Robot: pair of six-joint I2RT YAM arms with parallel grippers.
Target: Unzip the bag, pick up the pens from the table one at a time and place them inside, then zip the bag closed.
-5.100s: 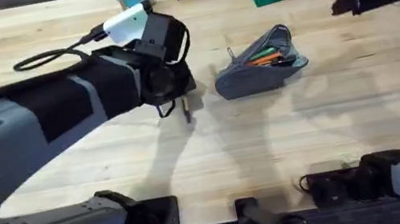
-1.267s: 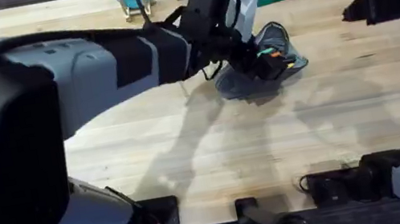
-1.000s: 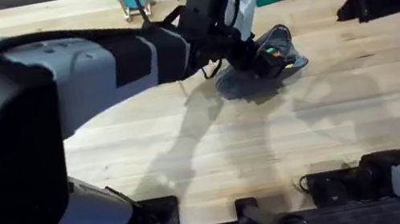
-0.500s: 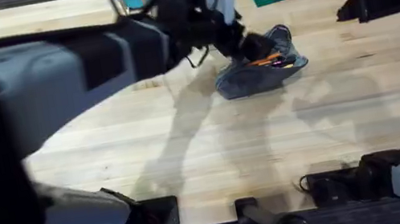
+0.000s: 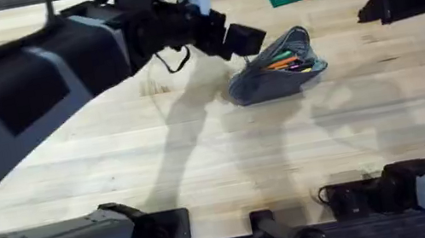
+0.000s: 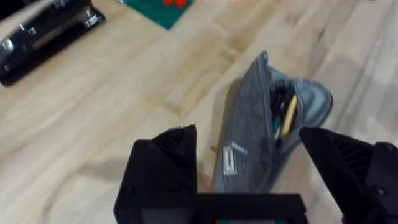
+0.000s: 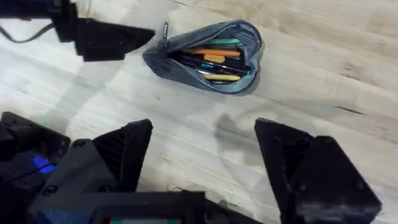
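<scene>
While above the bag (image 6: 261, 134), left gripper (image 6: 249, 165) wide, empty.

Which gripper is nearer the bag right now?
Left. The left gripper, open and empty, hovers just beside the zipper end of the open bag. The right gripper, also open, is held farther back, off at the table's right edge.

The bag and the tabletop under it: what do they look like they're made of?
The bag looks like soft grey-blue woven fabric, matte: its sides sag and fold around the open zipper mouth, where pens show inside. The table looks like light wooden planks with a smooth, low-sheen finish: grain lines and board seams run across it. It could be laminate; the pictures don't settle that.
</scene>
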